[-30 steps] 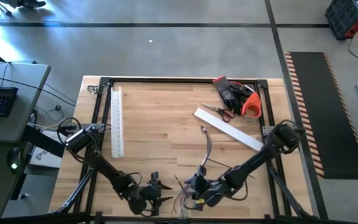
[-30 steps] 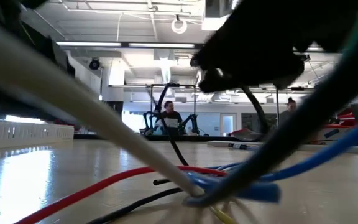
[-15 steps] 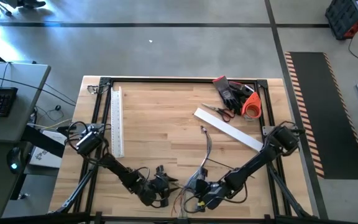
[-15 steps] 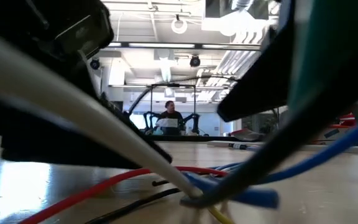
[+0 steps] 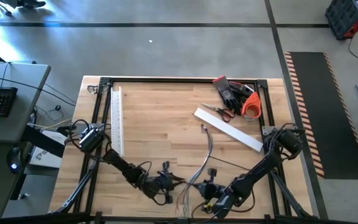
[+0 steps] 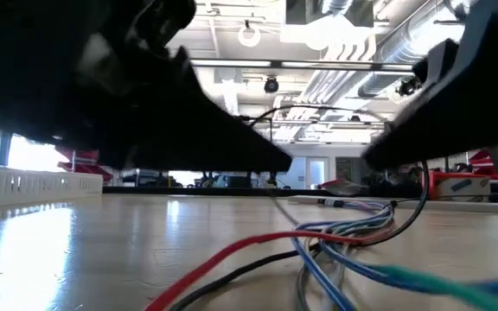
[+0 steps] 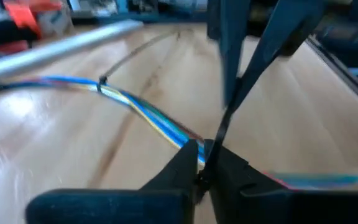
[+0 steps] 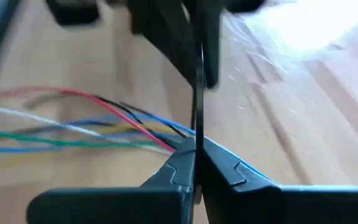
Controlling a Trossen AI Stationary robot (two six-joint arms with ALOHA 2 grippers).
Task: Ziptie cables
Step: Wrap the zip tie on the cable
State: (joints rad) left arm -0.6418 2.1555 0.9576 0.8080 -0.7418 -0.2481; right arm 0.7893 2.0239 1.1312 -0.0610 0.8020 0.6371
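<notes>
The cables point(image 5: 197, 168), a limp bunch of blue, grey, red and green wires, lie on the wooden table near its front edge, their loose ends fanned out point(image 8: 73, 124). A small dark tie point(image 7: 101, 81) sits around the bunch farther along. My left gripper point(image 5: 168, 181) and my right gripper point(image 5: 207, 187) face each other across the bunch, both shut on one thin dark ziptie point(image 7: 244, 87). It arches up between them above the wires. In the low view the cables point(image 6: 344, 238) rest on the wood below both grippers. My left gripper pinches one end of the ziptie point(image 7: 212, 144) between its two shut fingers, coming level from the table's left. The strip arches up from the fingers and over to the other gripper, clear of the table. My right gripper pinches the ziptie's other end point(image 8: 196, 134) between its two shut fingers, coming level from the table's right. The strip arches up and over toward the left gripper, above the spread wires.
A white slotted duct point(image 5: 117, 121) lies along the left side. A flat white strip point(image 5: 229, 129) lies slantwise at the right, with scissors point(image 5: 219, 112), dark gloves point(image 5: 229, 92) and an orange tape roll point(image 5: 252, 106) at the far right corner.
My left gripper has moved toward the table's right edge, up to the cables, and has shut on the ziptie. My right gripper has shifted a little toward the right. In the low view the wires, earlier close before the camera, now lie flat on the table.
</notes>
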